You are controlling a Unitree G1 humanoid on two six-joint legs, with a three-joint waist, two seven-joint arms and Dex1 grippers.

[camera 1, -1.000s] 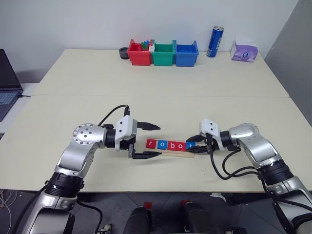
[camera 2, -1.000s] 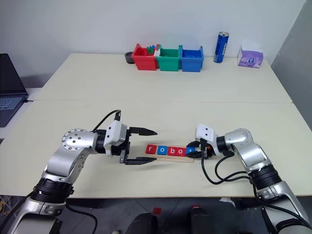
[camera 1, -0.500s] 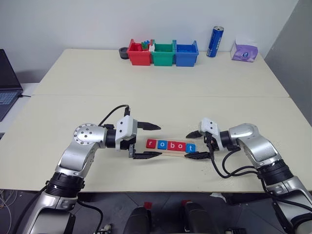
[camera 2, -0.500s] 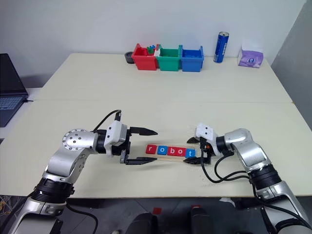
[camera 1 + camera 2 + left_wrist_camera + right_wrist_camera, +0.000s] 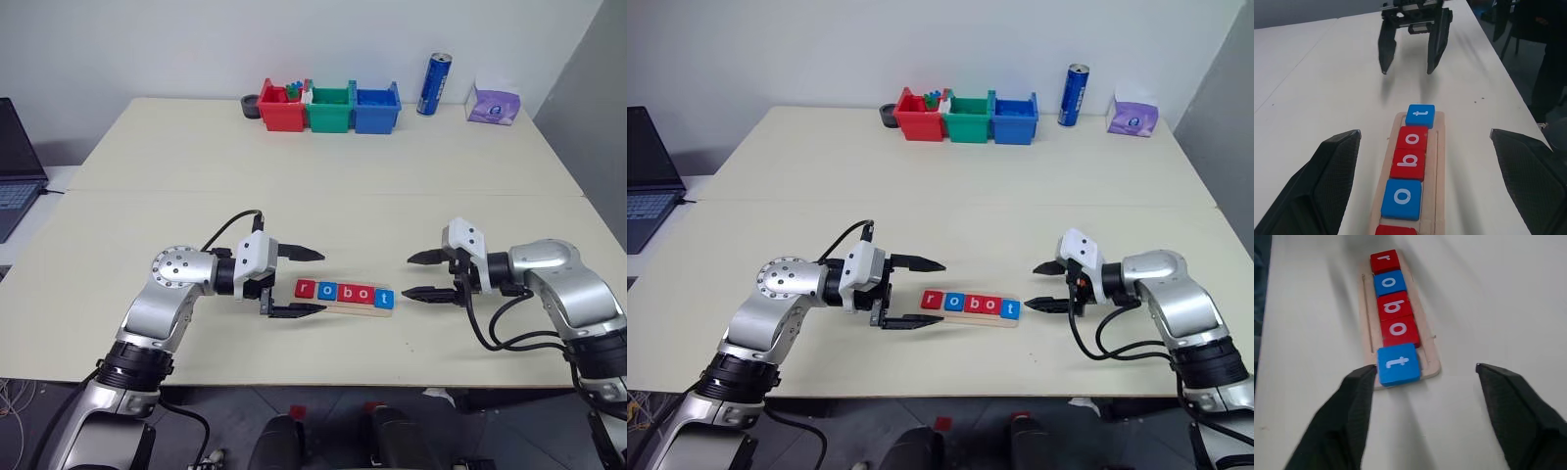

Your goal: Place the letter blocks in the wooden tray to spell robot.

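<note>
The right gripper (image 5: 423, 275) has just pulled back from the end of the wooden tray (image 5: 333, 308). A moment ago its fingers were right at the blue "t" tile (image 5: 384, 298); now it sits a bit off to the side with an open gap of table between them. Its two fingers are spread apart and nothing is between them. It has let go. The letter blocks (image 5: 342, 293) lie in a row along the tray, near the front edge of the table (image 5: 313, 176), and they read r, o, b, o, t. The red "r" (image 5: 304, 289) is at the left end. The "t" looks a little crooked and seems to hang over the tray's end in the right wrist view, so it may not be sitting fully inside. The left gripper (image 5: 302, 282) has not moved. It waits just beside the "r" end with its fingers wide apart, holding nothing. The word looks done, so the job seems nearly finished, maybe with a small nudge left for the "t".
</note>
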